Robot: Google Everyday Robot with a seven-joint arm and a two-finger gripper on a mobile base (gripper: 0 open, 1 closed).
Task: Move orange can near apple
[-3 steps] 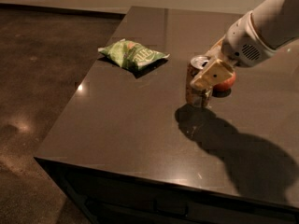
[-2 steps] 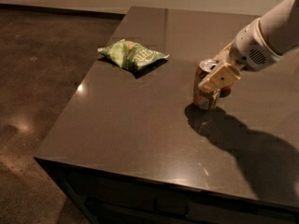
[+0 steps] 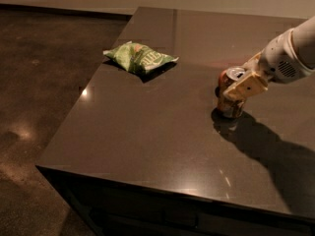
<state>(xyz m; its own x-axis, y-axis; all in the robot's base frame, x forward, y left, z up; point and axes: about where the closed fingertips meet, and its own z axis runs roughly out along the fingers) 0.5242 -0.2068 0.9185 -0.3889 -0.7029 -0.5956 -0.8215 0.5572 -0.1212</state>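
The gripper (image 3: 237, 93) sits at the bench's (image 3: 147, 141) right side, jaws opening around the orange can (image 3: 229, 108). Leave it upright; the apple is right behind it, so finish the release.

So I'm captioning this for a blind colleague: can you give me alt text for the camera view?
A robot's end effector, reaching in from the right, releases an orange can standing on a dark table. A green snack bag lies near the table's far left edge, well apart from the can.
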